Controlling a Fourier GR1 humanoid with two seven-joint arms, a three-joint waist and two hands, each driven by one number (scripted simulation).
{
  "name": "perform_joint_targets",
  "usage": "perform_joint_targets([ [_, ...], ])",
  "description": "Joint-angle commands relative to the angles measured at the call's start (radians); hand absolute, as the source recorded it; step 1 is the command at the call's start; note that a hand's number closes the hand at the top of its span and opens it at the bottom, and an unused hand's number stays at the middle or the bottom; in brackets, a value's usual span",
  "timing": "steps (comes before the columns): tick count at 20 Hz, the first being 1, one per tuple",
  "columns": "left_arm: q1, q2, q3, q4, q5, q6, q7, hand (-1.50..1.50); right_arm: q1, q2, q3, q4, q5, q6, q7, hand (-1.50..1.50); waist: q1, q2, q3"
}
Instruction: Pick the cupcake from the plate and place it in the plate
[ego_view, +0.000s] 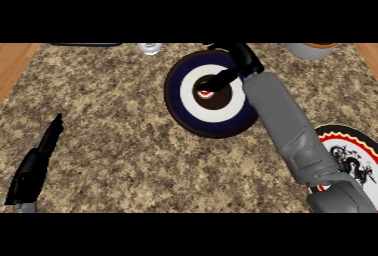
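- Toward the far side of the speckled counter (118, 140), a round plate (190, 112) with a dark blue rim, a white ring and a dark centre sits slightly right of the middle.
- On that plate's dark centre lies the cupcake (205, 93), showing only as a small red and white spot.
- Right hand (238, 62): its grey forearm runs up from the near right corner, and the black hand hangs over the far right part of the blue plate.
- Its fingers (221, 78) are bent down toward the plate's centre, their tips at the cupcake; whether they actually pinch it or only touch it cannot be told from this view.
- Near the right edge, partly under the right forearm, lies a second plate (354, 150), white with a red, yellow and black rim and a black drawing on it.
- Left hand (37, 162): it shows at the near left, well apart from both plates, seen edge-on, with its fingers (53, 131) straight and together, pointing far, holding nothing.
- Along the far edge stand a small pale object (150, 48) and, further right, a grey container (314, 50), both cut off by the view.
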Motion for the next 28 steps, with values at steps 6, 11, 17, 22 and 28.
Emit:
perform_joint_targets([
  [6, 0.006, -0.014, -0.003, -0.030, -0.010, 0.007, 0.038, 0.00, 0.041, -0.082, -0.209, 0.028, -0.182, -0.071, -0.056, -1.50, 0.004, 0.002, 0.001],
  [11, -0.010, -0.027, -0.018, -0.058, -0.015, 0.008, 0.054, 0.00, 0.053, -0.216, -0.331, 0.055, -0.320, 0.118, -0.065, -1.50, 0.001, 0.003, 0.002],
  [17, -0.025, -0.029, -0.025, -0.041, -0.020, -0.004, 0.045, 0.00, 0.121, -0.341, -0.375, 0.132, -0.359, 0.274, -0.219, -1.50, 0.017, 0.012, 0.002],
  [22, 0.000, -0.040, -0.035, -0.043, -0.035, 0.007, 0.004, 0.00, 0.202, -0.430, -0.366, 0.162, -0.334, 0.359, -0.358, -1.50, 0.039, 0.022, 0.004],
  [28, -0.012, -0.009, -0.004, -0.019, -0.010, -0.023, -0.023, 0.00, 0.228, -0.504, -0.373, 0.209, -0.328, 0.414, -0.405, -1.50, 0.055, 0.030, 0.005],
])
